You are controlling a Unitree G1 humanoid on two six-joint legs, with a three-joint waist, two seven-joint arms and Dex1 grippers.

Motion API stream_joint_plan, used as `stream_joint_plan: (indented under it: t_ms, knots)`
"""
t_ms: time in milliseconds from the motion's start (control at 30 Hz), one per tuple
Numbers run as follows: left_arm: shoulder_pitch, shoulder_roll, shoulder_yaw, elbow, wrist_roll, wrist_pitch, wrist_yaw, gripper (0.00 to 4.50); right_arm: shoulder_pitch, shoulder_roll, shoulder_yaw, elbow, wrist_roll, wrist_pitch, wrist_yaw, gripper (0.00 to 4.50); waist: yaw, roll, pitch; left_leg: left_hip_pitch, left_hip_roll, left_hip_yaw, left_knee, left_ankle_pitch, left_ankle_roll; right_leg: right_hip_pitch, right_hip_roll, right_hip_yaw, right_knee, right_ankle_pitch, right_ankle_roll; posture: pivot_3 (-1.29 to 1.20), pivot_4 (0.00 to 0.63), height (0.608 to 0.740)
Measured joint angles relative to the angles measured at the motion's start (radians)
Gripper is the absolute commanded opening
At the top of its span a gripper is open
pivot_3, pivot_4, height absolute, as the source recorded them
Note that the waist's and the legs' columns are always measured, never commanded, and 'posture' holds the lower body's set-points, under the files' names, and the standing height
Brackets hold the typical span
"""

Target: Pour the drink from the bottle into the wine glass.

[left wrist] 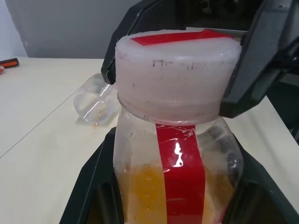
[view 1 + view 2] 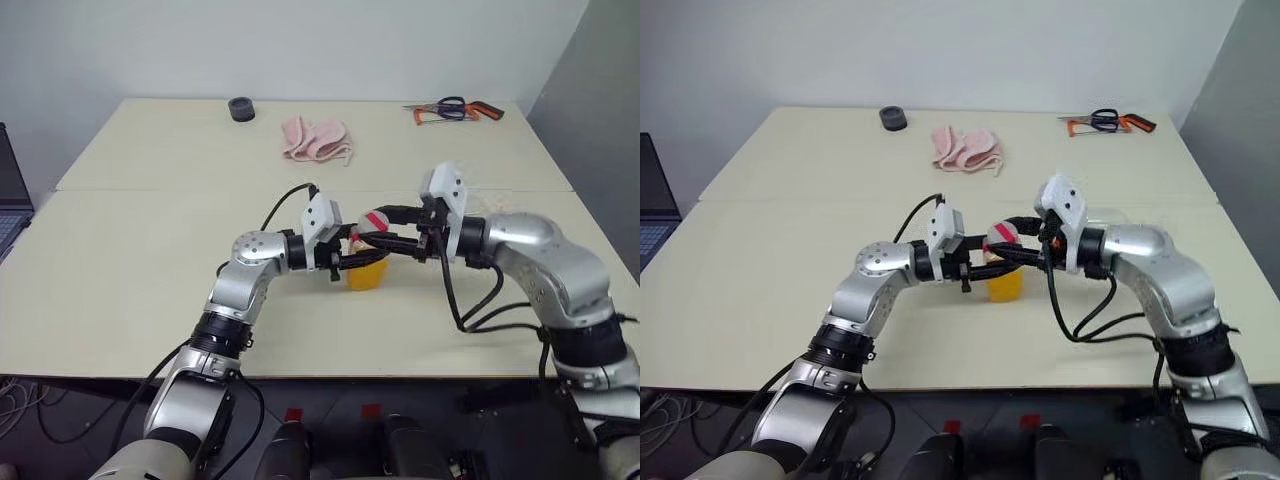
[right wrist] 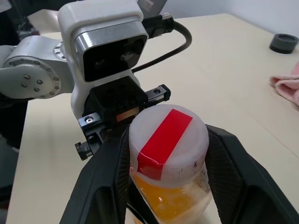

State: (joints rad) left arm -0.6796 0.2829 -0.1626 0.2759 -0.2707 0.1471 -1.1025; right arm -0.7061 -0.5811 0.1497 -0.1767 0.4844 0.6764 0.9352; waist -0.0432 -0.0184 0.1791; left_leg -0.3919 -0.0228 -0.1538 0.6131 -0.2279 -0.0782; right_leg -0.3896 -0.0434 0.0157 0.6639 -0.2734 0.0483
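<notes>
The bottle (image 2: 366, 272) is held upright above the table's near half, a red strip down its side and the orange drink (image 1: 145, 186) filling its lower part. My left gripper (image 2: 350, 262) reaches in from the left, shut on the bottle's body. From the right, my right gripper (image 2: 376, 232) is shut on the wide white cap (image 3: 168, 135), which has red tape across its top; its fingers (image 1: 261, 70) press both sides of the cap. A clear wine glass (image 1: 93, 105) is on the table beyond the bottle, apparently lying on its side.
A pink cloth (image 2: 315, 138) and a black roll (image 2: 241, 108) lie at the back of the table. Scissors and an orange-handled saw (image 2: 455, 110) are at the back right. A laptop (image 2: 10, 200) sits off the left edge. A seam (image 2: 150, 190) crosses the table.
</notes>
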Motion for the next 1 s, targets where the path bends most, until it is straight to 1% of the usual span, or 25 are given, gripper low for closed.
stream_joint_plan:
  t_ms: [33,100,167,267,300,400,467,500,600,667,800,1000]
  knots:
    - [0.000,-0.002,0.000,0.000,0.000,0.001,0.000,1.92,-0.006,-0.003,0.000,0.009,0.000,-0.002,0.015,1.95,0.000,0.000,0.000,0.000,0.000,0.000,0.000,0.000,0.000,0.000,0.000,0.000,0.000,0.000,0.000,0.00,0.150,0.740]
    - [0.000,-0.005,-0.001,-0.001,0.000,0.002,-0.001,1.91,-0.012,-0.008,-0.001,0.018,0.000,-0.001,0.032,2.69,0.001,0.000,0.000,-0.001,-0.001,0.000,0.000,0.000,0.000,0.000,-0.001,0.000,-0.001,0.000,0.000,0.00,0.150,0.740]
    - [0.000,-0.004,-0.001,-0.002,0.000,0.007,0.001,1.91,-0.011,-0.006,-0.002,0.017,0.008,0.008,0.045,3.25,0.002,0.000,0.000,-0.001,-0.001,0.000,0.000,0.000,0.000,0.000,-0.001,0.000,0.000,0.000,0.000,0.00,0.150,0.740]
    - [0.001,-0.005,-0.001,-0.006,0.000,0.021,0.004,1.91,0.014,0.007,-0.030,-0.023,0.044,0.036,0.033,4.28,0.002,0.000,0.000,-0.001,0.000,0.000,0.000,0.000,0.000,0.000,-0.001,0.000,0.000,0.000,0.000,0.00,0.150,0.740]
    - [0.002,-0.005,-0.001,-0.009,0.000,0.023,0.006,1.91,0.036,0.017,-0.051,-0.058,0.059,0.044,0.014,4.50,0.003,0.000,0.000,-0.001,0.000,-0.001,0.001,0.000,0.000,0.000,-0.001,0.000,0.000,0.000,0.000,0.00,0.150,0.740]
    - [0.004,-0.007,-0.001,-0.012,0.001,0.029,0.018,1.91,0.118,0.061,-0.105,-0.175,0.080,0.062,-0.096,4.50,0.004,0.000,0.000,-0.001,0.000,-0.001,0.001,0.000,0.000,-0.001,-0.001,0.000,0.000,0.000,0.000,0.00,0.150,0.740]
    - [0.004,-0.007,-0.001,-0.012,0.001,0.039,0.023,1.91,0.178,0.092,-0.122,-0.269,0.061,0.065,-0.201,4.50,0.004,0.000,0.000,-0.002,0.000,-0.001,0.001,0.000,0.000,-0.001,-0.001,0.000,0.000,0.000,0.000,0.00,0.150,0.740]
    - [0.004,-0.006,-0.001,-0.012,0.001,0.042,0.022,1.91,0.208,0.120,-0.123,-0.316,0.030,0.067,-0.277,4.50,0.004,0.000,0.000,-0.002,0.000,0.000,0.001,0.000,0.000,-0.001,-0.001,0.000,0.001,0.000,0.000,0.00,0.150,0.740]
    - [0.004,-0.008,-0.001,-0.012,0.000,0.044,0.021,1.91,0.254,0.187,-0.110,-0.386,-0.050,0.074,-0.446,4.50,0.003,0.000,0.000,-0.001,0.000,-0.001,0.001,0.000,0.000,-0.001,-0.001,0.000,0.001,0.000,0.000,0.00,0.150,0.740]
    - [0.003,-0.008,-0.001,-0.010,0.000,0.044,0.019,1.91,0.273,0.217,-0.084,-0.413,-0.080,0.086,-0.516,4.50,0.002,0.000,0.000,-0.001,0.000,0.000,0.001,0.000,-0.001,-0.001,-0.001,0.000,0.001,0.000,0.000,0.00,0.150,0.740]
    - [-0.008,-0.008,-0.001,0.009,0.001,0.044,0.008,1.91,0.285,0.282,-0.046,-0.441,-0.098,0.099,-0.587,4.50,0.002,0.000,0.000,-0.001,0.000,-0.001,0.001,0.000,-0.001,-0.001,0.000,0.000,0.001,0.000,0.000,0.00,0.150,0.740]
    - [-0.031,-0.008,-0.001,0.031,0.002,0.039,-0.003,1.91,0.301,0.312,-0.030,-0.443,-0.100,0.105,-0.613,4.50,0.002,0.000,0.000,-0.001,0.000,-0.001,0.001,0.000,0.000,-0.001,0.000,0.000,0.001,0.000,0.000,0.00,0.150,0.740]
